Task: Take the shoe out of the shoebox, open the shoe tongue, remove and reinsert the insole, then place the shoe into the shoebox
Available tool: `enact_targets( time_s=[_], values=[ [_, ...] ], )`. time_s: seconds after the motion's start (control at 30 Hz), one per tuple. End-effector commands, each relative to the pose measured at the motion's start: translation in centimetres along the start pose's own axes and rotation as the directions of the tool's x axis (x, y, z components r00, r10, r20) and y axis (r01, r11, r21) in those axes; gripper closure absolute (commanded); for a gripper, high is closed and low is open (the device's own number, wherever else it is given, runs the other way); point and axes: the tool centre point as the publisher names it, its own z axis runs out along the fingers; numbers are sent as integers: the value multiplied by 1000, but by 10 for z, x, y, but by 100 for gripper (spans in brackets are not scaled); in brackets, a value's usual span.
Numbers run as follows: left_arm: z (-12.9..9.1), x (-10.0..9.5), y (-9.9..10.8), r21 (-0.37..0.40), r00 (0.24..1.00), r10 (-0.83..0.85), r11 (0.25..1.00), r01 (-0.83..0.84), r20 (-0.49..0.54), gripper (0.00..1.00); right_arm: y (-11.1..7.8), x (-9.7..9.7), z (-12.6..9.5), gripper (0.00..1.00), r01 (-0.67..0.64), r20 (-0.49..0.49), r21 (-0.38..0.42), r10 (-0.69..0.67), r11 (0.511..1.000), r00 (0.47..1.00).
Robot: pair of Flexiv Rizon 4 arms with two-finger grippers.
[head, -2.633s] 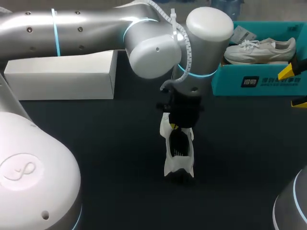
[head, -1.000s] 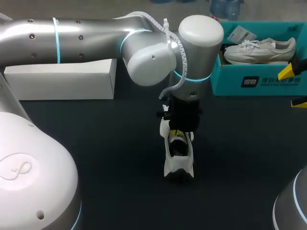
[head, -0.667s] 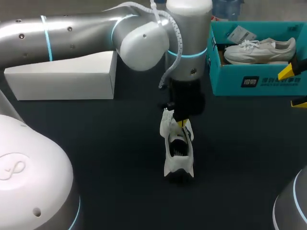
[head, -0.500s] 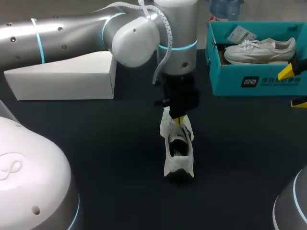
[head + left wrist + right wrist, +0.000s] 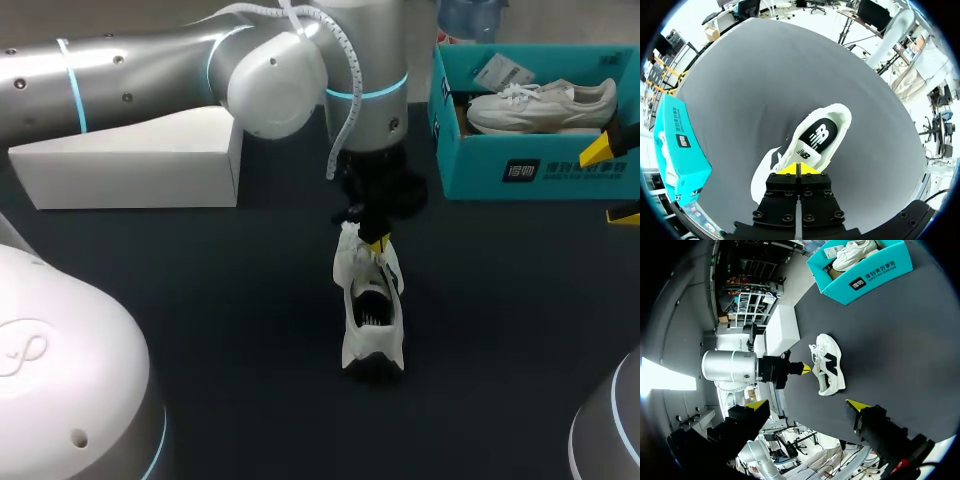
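White shoe (image 5: 368,320) lies mid-frame, opening upward; left claw (image 5: 379,243), tips pinched together, sits at its laced end, presumably to open it.

A long white box (image 5: 130,165) lies flat on the dark table (image 5: 230,340), far left.

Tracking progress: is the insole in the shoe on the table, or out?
In. The left wrist view shows the black insole lying flat inside the shoe's opening, just ahead of the left gripper.
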Motion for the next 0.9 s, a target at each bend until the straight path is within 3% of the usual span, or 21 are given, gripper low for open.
enact_targets(
  time_s=[0.03,0.4,0.63,0.9],
  values=[
    [9,7,7,61,484,-860,498,865,162,100,0,0,0,0,-1,1,-1,1,1000,1000],
    [9,7,7,61,484,-860,498,865,162,100,0,0,0,0,-1,1,-1,1,1000,1000],
    [11,24,-3,45,389,-912,397,917,127,100,0,0,0,0,-1,1,-1,1,1000,1000],
    [11,40,-10,31,415,-905,419,907,95,100,0,0,0,0,-1,1,-1,1,1000,1000]
  ],
)
